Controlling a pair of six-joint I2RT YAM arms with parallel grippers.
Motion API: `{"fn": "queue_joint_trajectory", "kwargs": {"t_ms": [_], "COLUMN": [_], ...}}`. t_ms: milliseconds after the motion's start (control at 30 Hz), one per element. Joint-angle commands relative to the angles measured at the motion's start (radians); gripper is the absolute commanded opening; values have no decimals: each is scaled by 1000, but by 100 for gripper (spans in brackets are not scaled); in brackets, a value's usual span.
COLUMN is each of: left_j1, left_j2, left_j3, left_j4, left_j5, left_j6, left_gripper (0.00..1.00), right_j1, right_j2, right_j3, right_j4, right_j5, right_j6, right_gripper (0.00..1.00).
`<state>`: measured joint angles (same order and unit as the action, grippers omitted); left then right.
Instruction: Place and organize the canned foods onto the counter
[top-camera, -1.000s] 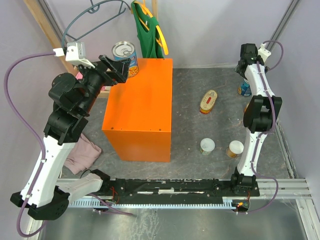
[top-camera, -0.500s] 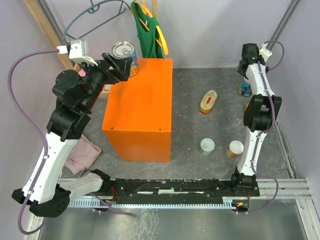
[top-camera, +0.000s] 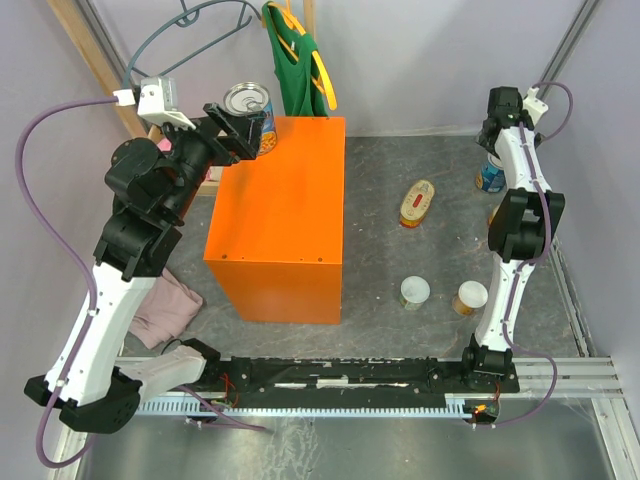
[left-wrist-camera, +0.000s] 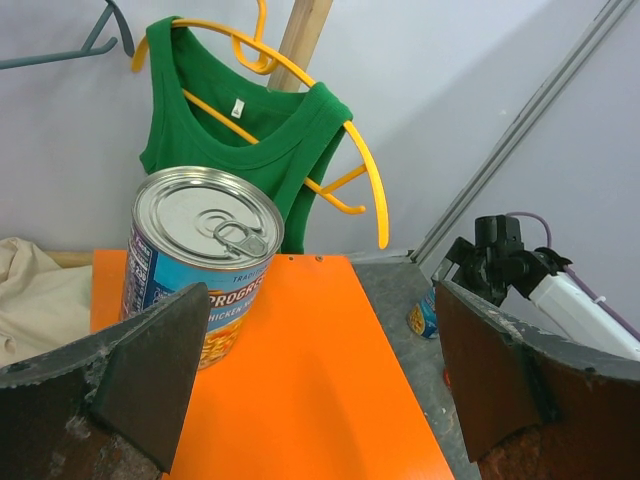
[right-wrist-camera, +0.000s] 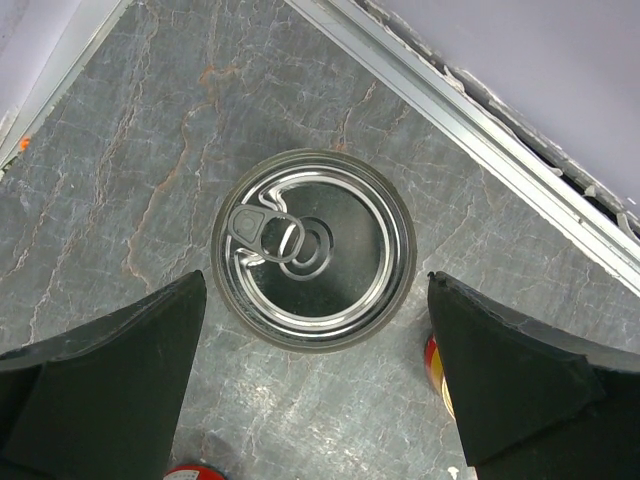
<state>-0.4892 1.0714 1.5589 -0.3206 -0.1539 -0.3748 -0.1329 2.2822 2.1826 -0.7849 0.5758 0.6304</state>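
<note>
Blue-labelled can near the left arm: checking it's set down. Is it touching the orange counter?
Touching. The left wrist view shows the can standing upright on the counter.

Top view, looking down from behind, shares the wrist views' close subjects: box can (left-wrist-camera: 200, 265) ahead of left claw (left-wrist-camera: 315, 340), floor can (right-wrist-camera: 313, 248) under right claw (right-wrist-camera: 313, 300).

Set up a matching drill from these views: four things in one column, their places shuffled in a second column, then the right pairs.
Things
1. far-left tall can
2. oval tin
3. green vest
4. far-right tall can

Places
A. hanging on the yellow hanger
B. standing on the orange box, at a far corner
C. standing on the grey table, near the far right wall
D. lying on the grey table, right of the orange box

Pairs: 1-B, 2-D, 3-A, 4-C
</note>
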Motion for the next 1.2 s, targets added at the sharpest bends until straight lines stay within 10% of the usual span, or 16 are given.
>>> {"fn": "queue_joint_trajectory", "kwargs": {"t_ms": [0, 1167], "left_j1": [1, 0], "left_j2": [7, 54], "left_j3": [44, 43], "left_j4": [57, 77], "left_j5": [-6, -8], "left_j6": [34, 36], "left_gripper": [99, 99], "right_j1": [-7, -38], "right_j2": [19, 115], "right_j3": [53, 98], "right_j4": [-2, 11], "right_j5": [-1, -51], "right_j6": [-8, -3], "right_gripper": [100, 99]}}
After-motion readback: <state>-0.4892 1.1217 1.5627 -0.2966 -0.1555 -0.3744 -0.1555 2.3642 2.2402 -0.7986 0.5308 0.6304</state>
